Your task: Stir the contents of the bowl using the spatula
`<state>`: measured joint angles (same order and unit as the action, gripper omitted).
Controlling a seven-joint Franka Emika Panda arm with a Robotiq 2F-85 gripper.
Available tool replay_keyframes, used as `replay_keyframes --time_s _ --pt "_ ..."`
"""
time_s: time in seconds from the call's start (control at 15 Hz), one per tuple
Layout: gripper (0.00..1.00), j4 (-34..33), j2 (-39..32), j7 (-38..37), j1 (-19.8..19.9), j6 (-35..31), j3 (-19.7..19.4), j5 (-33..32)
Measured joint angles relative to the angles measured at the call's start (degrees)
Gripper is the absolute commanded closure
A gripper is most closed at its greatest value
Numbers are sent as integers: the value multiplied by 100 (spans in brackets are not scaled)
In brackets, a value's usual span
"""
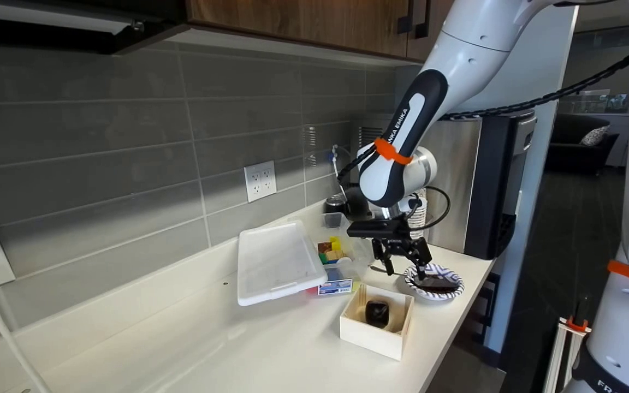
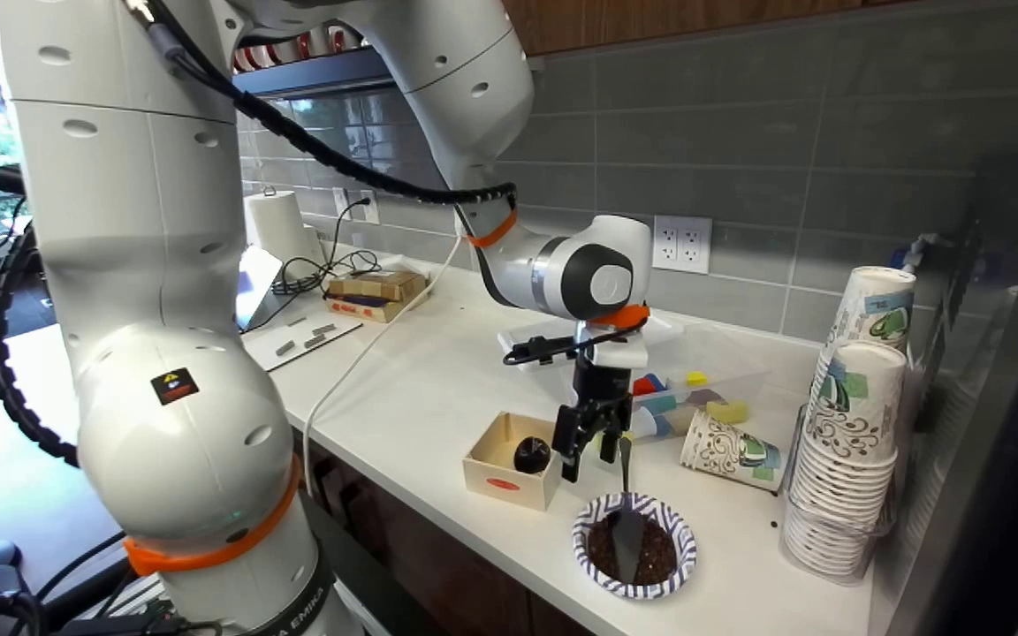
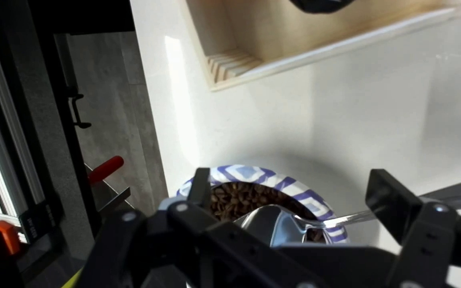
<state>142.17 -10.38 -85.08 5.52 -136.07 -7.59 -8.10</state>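
Paper bowl [image 2: 686, 548] of coffee beans [image 3: 246, 194] near the front edge of the surface [image 2: 438, 371]; metal spatula [image 2: 626, 539] already lying in it, handle crossing the rim; hand [image 3: 289, 190] spread wide near the handle, grasping nothing; gripping and stirring appear to remain.

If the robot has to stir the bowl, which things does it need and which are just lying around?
For stirring:
bowl
brown beans in it
spatula, blade in the bowl
robot's gripper

Just lying about:
wooden box
tipped-over cup
stacked cups
plastic lid
coloured blocks
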Motion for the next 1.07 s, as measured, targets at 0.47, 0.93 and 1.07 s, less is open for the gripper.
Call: replay_keyframes --time_s 0.47,0.93,1.07 --pt "0 -24 -181 -181 -3 -145 -184 2" --pt "0 -257 -172 -396 1 -159 -385 225" --pt "0 -273 -186 -671 1 -243 -436 278"
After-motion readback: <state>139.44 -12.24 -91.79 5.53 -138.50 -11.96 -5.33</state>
